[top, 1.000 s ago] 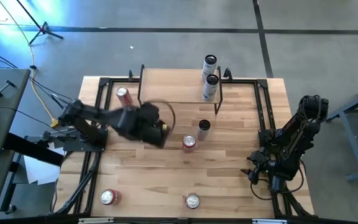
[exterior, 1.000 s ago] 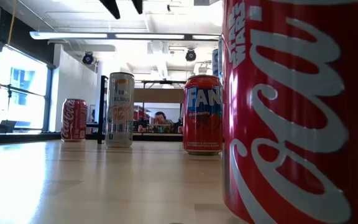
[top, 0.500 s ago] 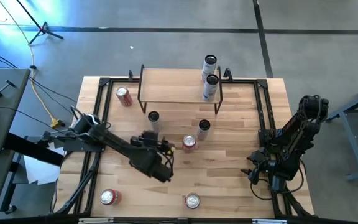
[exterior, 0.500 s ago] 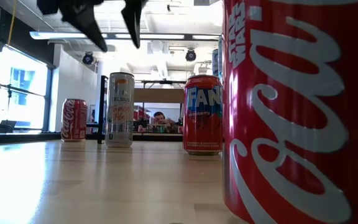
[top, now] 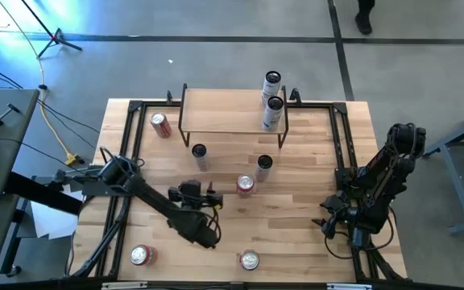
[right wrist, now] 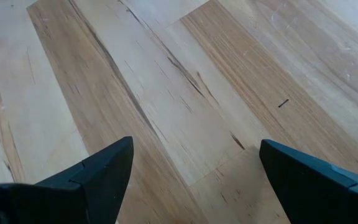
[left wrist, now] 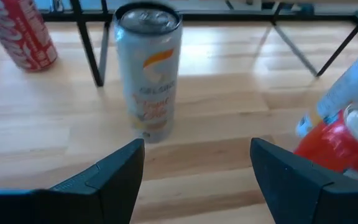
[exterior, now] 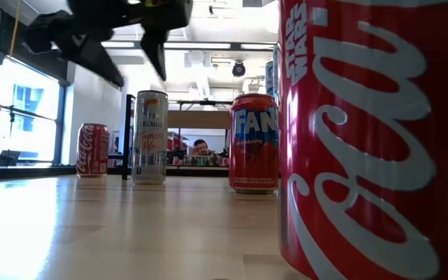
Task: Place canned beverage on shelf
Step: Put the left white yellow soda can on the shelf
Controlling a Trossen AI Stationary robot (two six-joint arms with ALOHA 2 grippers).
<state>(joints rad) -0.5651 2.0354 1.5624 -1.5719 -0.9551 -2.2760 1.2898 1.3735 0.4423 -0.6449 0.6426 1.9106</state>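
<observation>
A slim silver can (left wrist: 148, 68) stands upright on the table (top: 312, 161), near side of the shelf (top: 230, 113). My left gripper (left wrist: 197, 146) is open, level with the can's near side and a short way off, pointing toward the far edge. The low view shows this gripper (exterior: 141, 80) hanging above the table. A red Fanta can (top: 246, 185) stands to the right of the left gripper (top: 196, 193). Two slim cans (top: 274, 105) stand at the shelf's right end. My right gripper (right wrist: 194, 146) waits open over bare wood at the right (top: 333, 225).
A red cola can (top: 160, 123) stands left of the shelf, and a dark slim can (top: 263, 164) in front of its right leg. Near the front edge stand a red can (top: 142, 255) and another (top: 250, 259), which fills the low view's right (exterior: 372, 140).
My left gripper has come down and back from beside the shelf toward the table's near edge, rolling about its own axis. It stays open. The slim silver can, covered by the arm before, now stands in plain view. No can has moved.
</observation>
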